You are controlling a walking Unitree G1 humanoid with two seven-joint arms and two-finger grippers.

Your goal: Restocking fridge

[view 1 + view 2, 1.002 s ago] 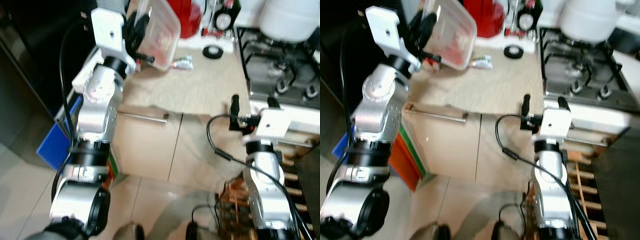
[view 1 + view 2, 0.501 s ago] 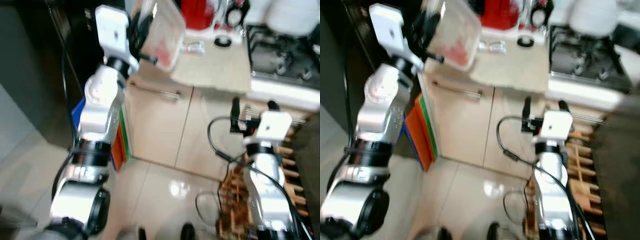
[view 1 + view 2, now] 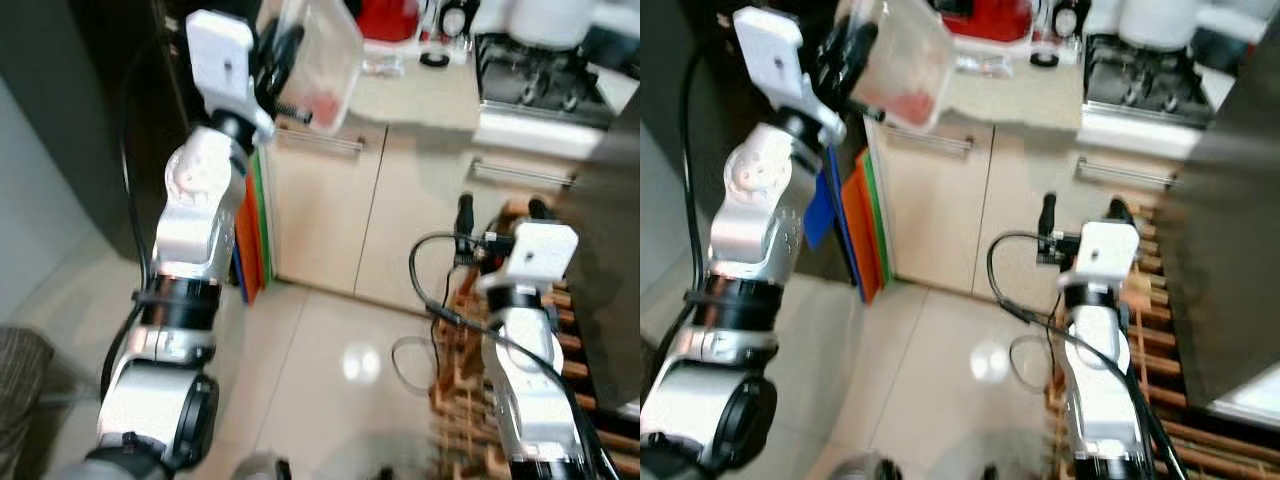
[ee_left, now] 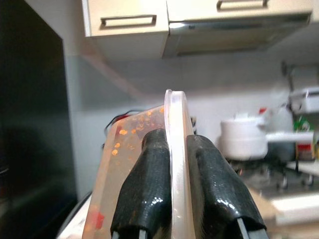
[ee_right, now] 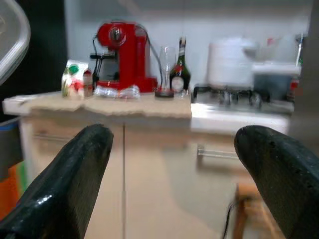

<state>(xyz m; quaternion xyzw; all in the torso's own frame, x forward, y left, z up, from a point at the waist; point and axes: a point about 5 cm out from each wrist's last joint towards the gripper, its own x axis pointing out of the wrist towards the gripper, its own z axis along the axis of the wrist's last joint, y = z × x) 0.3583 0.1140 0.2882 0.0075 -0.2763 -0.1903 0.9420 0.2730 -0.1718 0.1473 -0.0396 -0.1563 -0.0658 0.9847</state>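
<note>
My left gripper point(image 3: 275, 62) is raised high and shut on the rim of a clear plastic food container point(image 3: 322, 60) with reddish food inside. In the left wrist view its two fingers point(image 4: 149, 189) pinch the container's edge point(image 4: 175, 149). The container hangs in the air beside the counter's left end point(image 3: 420, 95). My right gripper point(image 3: 497, 208) is held lower on the right, open, with nothing between its fingers point(image 5: 70, 179), pointing at the cabinet fronts. A dark tall surface point(image 3: 110, 110) rises on the left behind my left arm.
A red coffee machine point(image 5: 122, 55), a bottle point(image 5: 180, 69) and a glass stand on the beige counter. A white pot point(image 5: 230, 57) sits on the hob. Coloured boards point(image 3: 855, 230) lean by the cabinet. A wooden rack point(image 3: 590, 340) and a dark panel point(image 3: 1230, 220) are close on the right.
The camera has pulled back and turned: counter and hob now lie farther up, more floor shows. My left gripper still holds the container raised. The right arm keeps its pose.
</note>
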